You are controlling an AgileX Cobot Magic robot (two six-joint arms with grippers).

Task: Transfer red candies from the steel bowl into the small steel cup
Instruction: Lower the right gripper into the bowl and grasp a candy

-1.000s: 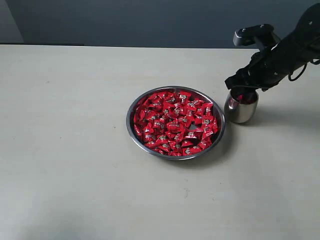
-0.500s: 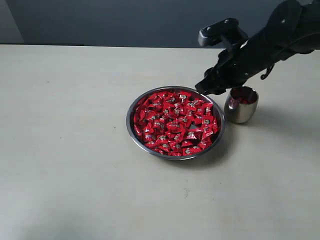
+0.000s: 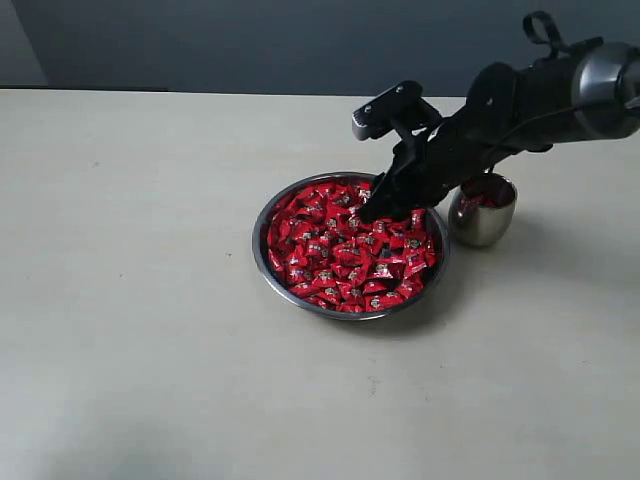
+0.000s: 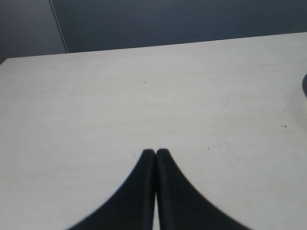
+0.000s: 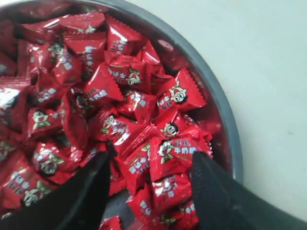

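The steel bowl (image 3: 262, 243) sits mid-table, filled with red candies (image 3: 340, 255). The small steel cup (image 3: 482, 222) stands just right of it with a few red candies inside. My right gripper (image 3: 372, 210) reaches down over the bowl's far right part. In the right wrist view the right gripper (image 5: 151, 160) is open, its black fingers (image 5: 91, 187) straddling several red candies (image 5: 165, 158) near the bowl's rim (image 5: 225, 124). My left gripper (image 4: 156, 152) is shut with nothing in it, over bare table; the exterior view does not show it.
The pale table (image 3: 140, 330) spreads wide around the bowl, with a dark wall behind. A dark curved edge (image 4: 304, 86) shows at the border of the left wrist view.
My right arm has swung left from above the cup to the bowl and lowered its gripper onto the candies. The bowl and cup stayed put.
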